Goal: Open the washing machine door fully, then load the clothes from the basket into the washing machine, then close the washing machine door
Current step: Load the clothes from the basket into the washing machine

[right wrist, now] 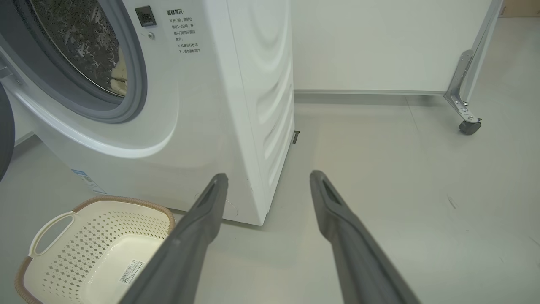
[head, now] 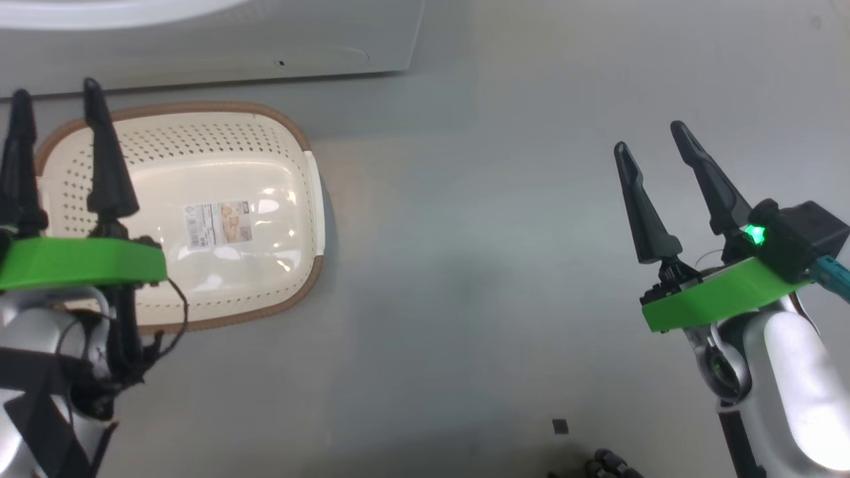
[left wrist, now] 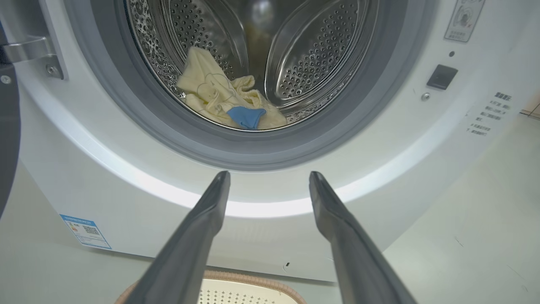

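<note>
Head view, looking down at a grey floor (head: 478,265). My left jaws stand at the lower left, released. Their two dark fingers (head: 106,166) are spread apart above the left part of the basket (head: 199,106) and grip nothing. The basket sits on the floor just in front of the white base of the washing machine (head: 232,40), with a label sticker (head: 219,224) on its glossy bottom. My right jaws stand at the lower right, well apart from the basket. They are released too, spread over bare floor and holding nothing.

Left wrist view. My left fingers rise from the bottom edge, wide apart, pointing at the machine's front below its round opening. A grey gasket ring (left wrist: 253,147) circles the steel drum (left wrist: 312,55). The clothes (left wrist: 215,99) lie crumpled inside the drum near its front lip, cream-yellow with a blue patch (left wrist: 247,117) facing out. A metal hinge (left wrist: 29,48) shows at the upper left. Below it, a dark strip of the washing machine door (left wrist: 7,139) is swung clear of the opening. A blue sticker (left wrist: 85,231) marks the machine's lower left. The basket's brown rim shows at the bottom edge.

Right wrist view. My right fingers are spread, pointing at the floor beside the machine's corner. The basket sits at the lower left, one white handle (right wrist: 50,230) facing me. A castor (right wrist: 469,126) stands at the far right.
</note>
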Controlling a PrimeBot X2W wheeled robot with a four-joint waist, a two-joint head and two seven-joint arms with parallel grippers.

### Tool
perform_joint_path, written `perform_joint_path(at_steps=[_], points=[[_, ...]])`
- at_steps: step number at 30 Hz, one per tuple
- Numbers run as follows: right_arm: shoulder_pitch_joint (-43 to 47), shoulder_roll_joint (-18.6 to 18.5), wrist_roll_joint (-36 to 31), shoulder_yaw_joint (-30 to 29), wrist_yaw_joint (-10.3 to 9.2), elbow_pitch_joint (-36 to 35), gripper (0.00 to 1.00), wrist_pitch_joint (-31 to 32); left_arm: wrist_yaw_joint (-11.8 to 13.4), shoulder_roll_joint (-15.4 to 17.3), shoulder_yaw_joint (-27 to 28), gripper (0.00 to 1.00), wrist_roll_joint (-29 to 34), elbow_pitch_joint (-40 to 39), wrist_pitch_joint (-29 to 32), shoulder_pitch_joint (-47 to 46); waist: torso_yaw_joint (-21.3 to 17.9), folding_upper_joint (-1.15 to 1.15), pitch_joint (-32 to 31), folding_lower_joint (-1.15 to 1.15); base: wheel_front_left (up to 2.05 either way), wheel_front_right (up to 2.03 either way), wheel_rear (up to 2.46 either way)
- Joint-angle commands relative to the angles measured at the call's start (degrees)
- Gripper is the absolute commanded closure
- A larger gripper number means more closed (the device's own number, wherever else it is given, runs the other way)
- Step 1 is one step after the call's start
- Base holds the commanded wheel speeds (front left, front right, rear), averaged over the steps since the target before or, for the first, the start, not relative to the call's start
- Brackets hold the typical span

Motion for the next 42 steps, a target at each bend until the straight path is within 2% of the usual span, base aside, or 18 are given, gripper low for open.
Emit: perform_joint_path(at_steps=[1,6,9,14,21,32,42], points=[[1.41,-0.87,-0.39,0.62,0.20,-2.06,0.00,0.20,10.23,1.50,2.21,0.00,0.37,-2.05,-0.48,0.21,2.40,0.00,-3.27,0.01,0.00,0.00,0.00],[3.78,-1.64,-1.61,-0.22,0.20,-3.34,0.00,2.20,11.55,-2.97,1.37,0.00,1.97,-3.17,-1.17,7.30,4.38,0.00,-8.27,0.01,0.00,0.00,0.00],[5.35,-1.96,-2.22,-0.64,0.20,-4.07,0.00,3.42,11.60,-4.17,0.32,0.00,3.91,-3.31,-1.26,11.10,5.42,0.00,-11.29,0.01,0.00,0.00,0.00],[8.59,-2.24,-3.30,-1.81,0.20,-5.15,0.00,5.36,10.26,-6.86,-2.50,0.00,4.78,-1.78,-1.30,14.95,7.71,0.00,-16.27,0.01,0.00,0.00,0.00],[12.50,-1.90,-4.22,-2.70,0.20,-7.22,0.00,7.87,9.89,-9.17,-5.86,0.00,6.76,-0.28,-1.31,18.68,9.18,0.00,-21.13,0.01,0.00,0.00,0.00],[18.57,-0.83,-4.92,-2.79,0.20,-9.80,0.00,10.69,11.13,-8.35,-5.74,0.00,6.46,-1.19,-0.97,24.96,8.56,0.00,-27.76,0.01,0.00,0.00,0.00],[21.83,0.22,-5.67,-3.53,0.20,-12.37,0.00,12.47,11.98,-7.33,-6.35,0.00,6.49,-3.69,0.50,27.06,8.76,0.00,-30.44,0.01,0.00,0.00,0.00]])
